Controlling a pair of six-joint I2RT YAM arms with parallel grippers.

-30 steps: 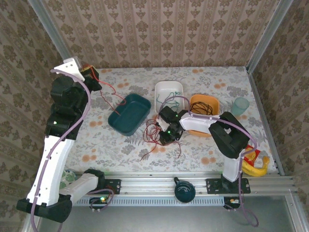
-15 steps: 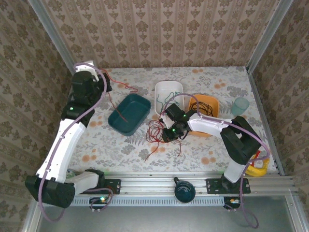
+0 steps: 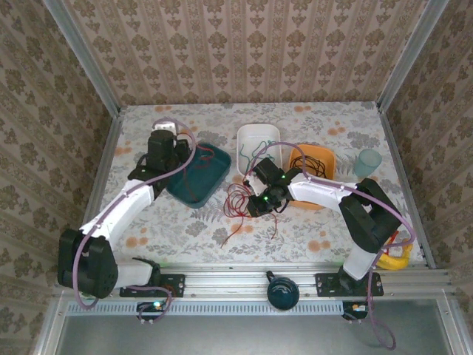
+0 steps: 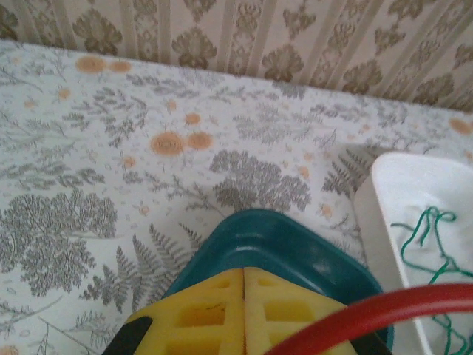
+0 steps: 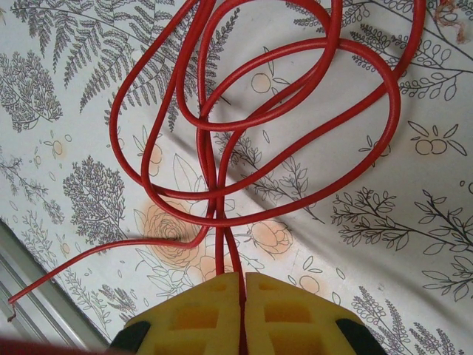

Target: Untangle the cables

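A loose bunch of red cables point(image 3: 236, 201) lies on the floral table in front of the trays, its loops crossing point(image 5: 295, 111). My right gripper point(image 3: 253, 205) is beside the bunch, shut point(image 5: 242, 275) on two red strands that run in between its yellow pads. My left gripper point(image 3: 185, 151) hovers over the teal tray point(image 3: 198, 176), its pads shut point(image 4: 244, 270). Another red cable point(image 4: 414, 303) crosses in front of it and trails over the tray. A green cable point(image 4: 429, 229) lies in the white tray point(image 3: 259, 132). A black cable point(image 3: 310, 161) lies coiled in the orange tray point(image 3: 329, 157).
A pale teal cup point(image 3: 367, 161) stands at the right, and a yellow banana point(image 3: 392, 257) lies by the right arm's base. A dark round knob point(image 3: 283, 292) sits on the front rail. Patterned walls close in the table on three sides.
My left arm swung from high in the back-left corner down and right to over the teal tray, carrying its red cable along. The right gripper stayed shut on the red bunch.
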